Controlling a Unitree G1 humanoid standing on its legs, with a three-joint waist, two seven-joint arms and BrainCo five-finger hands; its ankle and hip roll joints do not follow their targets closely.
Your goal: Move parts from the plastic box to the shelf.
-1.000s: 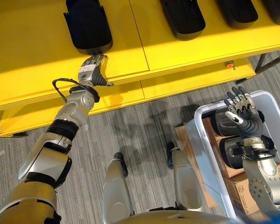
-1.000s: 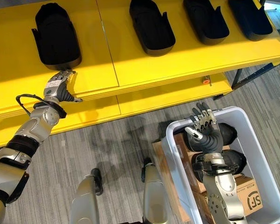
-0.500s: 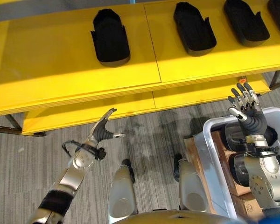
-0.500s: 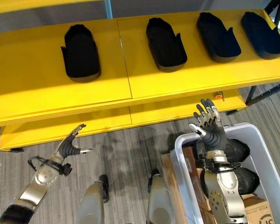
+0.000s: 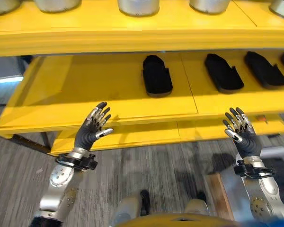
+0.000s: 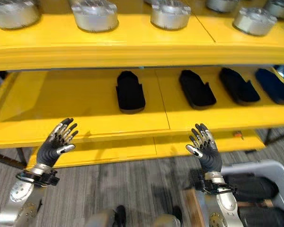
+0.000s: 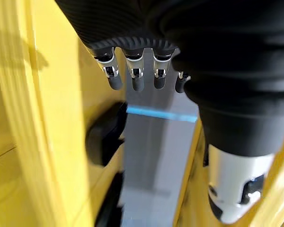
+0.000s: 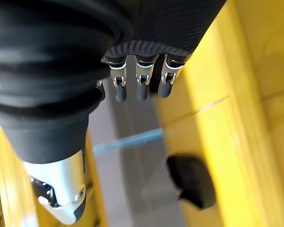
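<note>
Several black shoe-shaped parts lie in a row on the middle level of the yellow shelf (image 6: pixel 85 106); the leftmost part (image 6: pixel 130 91) is near its centre and another part (image 6: pixel 197 88) lies to its right. My left hand (image 6: pixel 57 144) is raised in front of the shelf's front edge, fingers (image 7: pixel 135 78) straight and spread, holding nothing. My right hand (image 6: pixel 203 150) is raised the same way, open and empty, above the plastic box (image 6: pixel 255 165). More black parts (image 6: pixel 251 187) lie inside that box at the lower right.
Round silver metal parts (image 6: pixel 95 16) stand in a row on the top level of the shelf. A lower yellow level (image 5: pixel 132 135) runs beneath the middle one. Grey carpet floor lies in front, with a cardboard piece (image 5: pixel 220 198) beside the box.
The camera has tilted up, bringing the top shelf level into view. My left hand came off the shelf edge and rose, open. My right hand lifted from above the box, empty.
</note>
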